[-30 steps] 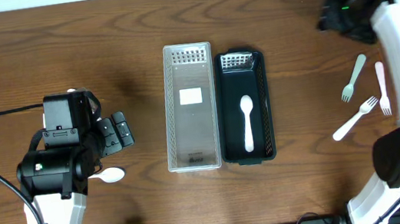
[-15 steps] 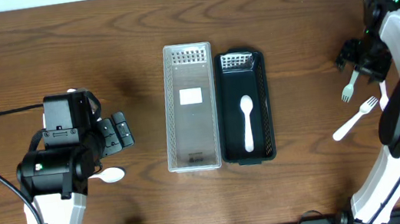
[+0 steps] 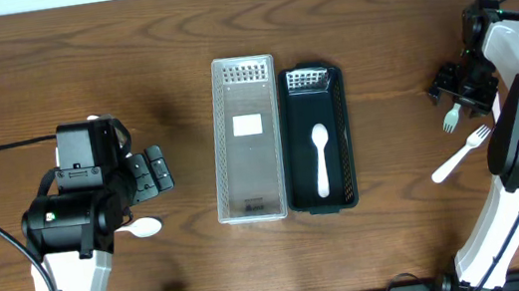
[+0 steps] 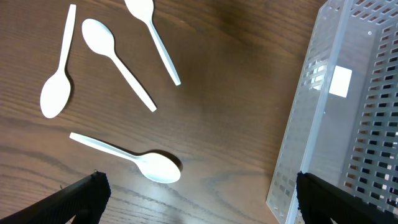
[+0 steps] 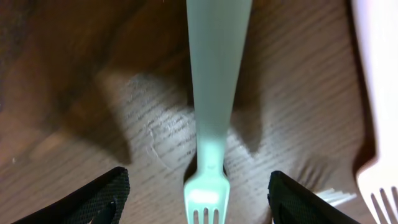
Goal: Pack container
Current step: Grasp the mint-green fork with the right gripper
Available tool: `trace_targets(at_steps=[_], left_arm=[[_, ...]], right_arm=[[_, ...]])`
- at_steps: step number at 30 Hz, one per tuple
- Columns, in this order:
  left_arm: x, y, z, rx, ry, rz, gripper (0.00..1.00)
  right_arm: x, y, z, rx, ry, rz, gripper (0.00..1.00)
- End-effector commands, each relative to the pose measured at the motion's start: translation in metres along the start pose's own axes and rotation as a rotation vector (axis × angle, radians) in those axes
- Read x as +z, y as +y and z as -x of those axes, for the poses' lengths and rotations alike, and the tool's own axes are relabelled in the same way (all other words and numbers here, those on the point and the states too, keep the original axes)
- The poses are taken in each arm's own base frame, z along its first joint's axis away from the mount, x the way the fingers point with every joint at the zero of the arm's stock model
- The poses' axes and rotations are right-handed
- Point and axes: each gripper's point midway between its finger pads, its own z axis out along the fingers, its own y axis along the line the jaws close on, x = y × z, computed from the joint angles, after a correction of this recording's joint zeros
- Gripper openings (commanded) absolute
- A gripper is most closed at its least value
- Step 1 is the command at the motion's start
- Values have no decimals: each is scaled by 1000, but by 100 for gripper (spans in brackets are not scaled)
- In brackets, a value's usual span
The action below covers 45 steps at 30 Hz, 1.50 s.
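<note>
A black container (image 3: 343, 145) stands mid-table with one white spoon (image 3: 320, 158) lying in it. A clear perforated basket (image 3: 248, 137) sits against its left side. My right gripper (image 3: 455, 96) is open low over a pale green fork (image 3: 451, 120). In the right wrist view that fork (image 5: 211, 93) lies lengthwise between the spread fingers, its tines at my gripper (image 5: 202, 200), untouched. My left gripper (image 3: 152, 170) hangs open left of the basket. The left wrist view shows it (image 4: 202, 200) empty above the table, with a white spoon (image 4: 134, 158) just ahead.
Three more white spoons (image 4: 118, 62) lie beyond it, with the basket's wall (image 4: 348, 112) to the right. One spoon (image 3: 140, 227) shows beside the left arm. A white fork (image 3: 461, 152) lies below the green one. A pinkish fork (image 5: 373, 93) lies close to the right.
My right arm has swung down from the far right corner onto the green fork and now straddles it. The left arm has stayed still.
</note>
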Motion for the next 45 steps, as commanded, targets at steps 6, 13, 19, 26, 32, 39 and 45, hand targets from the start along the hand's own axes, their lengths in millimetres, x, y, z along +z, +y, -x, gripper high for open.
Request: trace_targets(at_steps=[6,13,19,26,32,39,45], left_arm=[[-3,2,5,-13,-15,7,98],[-3,2,5,-13,-12,8,98],[-3,3,1,-12,3,13,98],[-4,4,-1,-11,10,15,98],[-3,4,-1,-11,11,15,98],[-3,4,-1,-11,11,15,98],[-4,4,-1,-11,10,15,98]], right_arm=[[22,-2,-1,-35,32,-8,73],[34,-3,-5,-43,29,-7,63],[42,-5,-11,-46,38,-11,54],[44,-6,-14,-46,48,-14,34],[44,-6,-15,-47,49,-14,27],[44,-6,-15,-47,51,-14,8],[37,-4,-18,-52,62,-7,1]])
